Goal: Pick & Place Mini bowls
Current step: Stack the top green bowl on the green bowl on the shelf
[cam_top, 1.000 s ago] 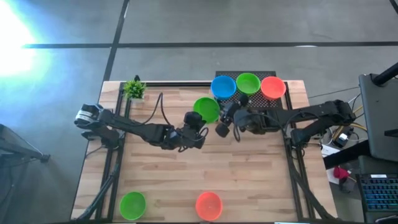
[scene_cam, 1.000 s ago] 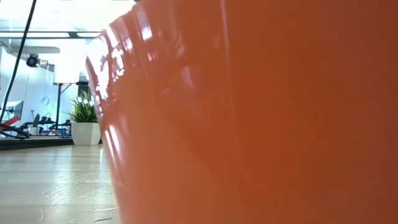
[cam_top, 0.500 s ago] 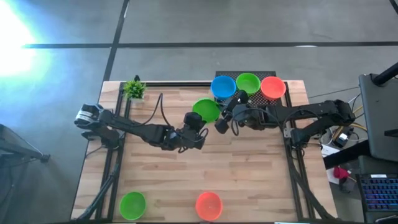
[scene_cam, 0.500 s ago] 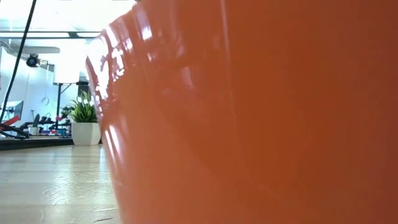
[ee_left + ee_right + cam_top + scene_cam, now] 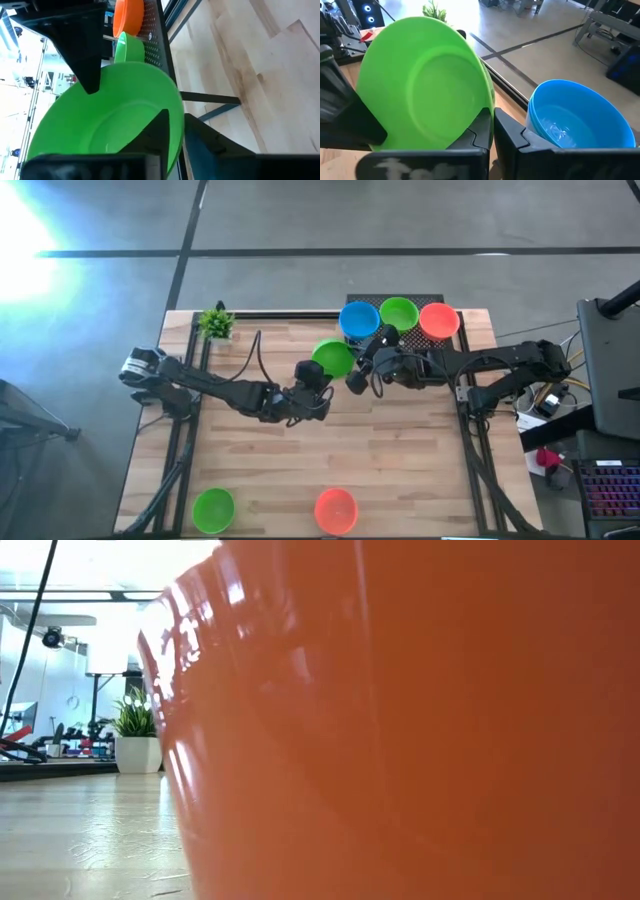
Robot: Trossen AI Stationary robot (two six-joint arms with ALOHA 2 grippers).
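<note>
A green mini bowl [image 5: 333,358] sits tilted between both grippers above the table's middle, toward the far edge. My left gripper [image 5: 320,376] is opening on its near-left rim and my right gripper [image 5: 357,367] is shut on its right rim. A blue bowl [image 5: 359,320], a green bowl [image 5: 398,313] and an orange-red bowl [image 5: 438,320] stand in a row on a dark perforated mat [image 5: 392,299] at the far edge. Another green bowl [image 5: 213,508] and an orange-red bowl [image 5: 336,510] rest on their bases at the near edge; the latter [image 5: 420,720] fills the low view. My left gripper [image 5: 177,132] is letting go of the green bowl's rim [image 5: 174,107], one finger [image 5: 159,131] inside the hollow and one [image 5: 202,142] outside. It comes from the table's left. The bowl is tilted, its mouth turned up and toward this gripper. My right gripper [image 5: 493,127] pinches the opposite part of the same rim [image 5: 487,97], one finger [image 5: 479,131] inside the bowl and one [image 5: 512,134] outside. It comes roughly level from the table's right. The bowl stands tilted in the hold.
A small leafy plant [image 5: 215,323] stands at the far left corner. The blue bowl [image 5: 575,117] is close beside the right gripper. The middle of the wooden tabletop [image 5: 330,450] lies between the held bowl and the two near-edge bowls.
My right gripper has shifted a little toward the far edge and the table's left, closer against the green bowl. The bowl and my left gripper have stayed about where they were.
</note>
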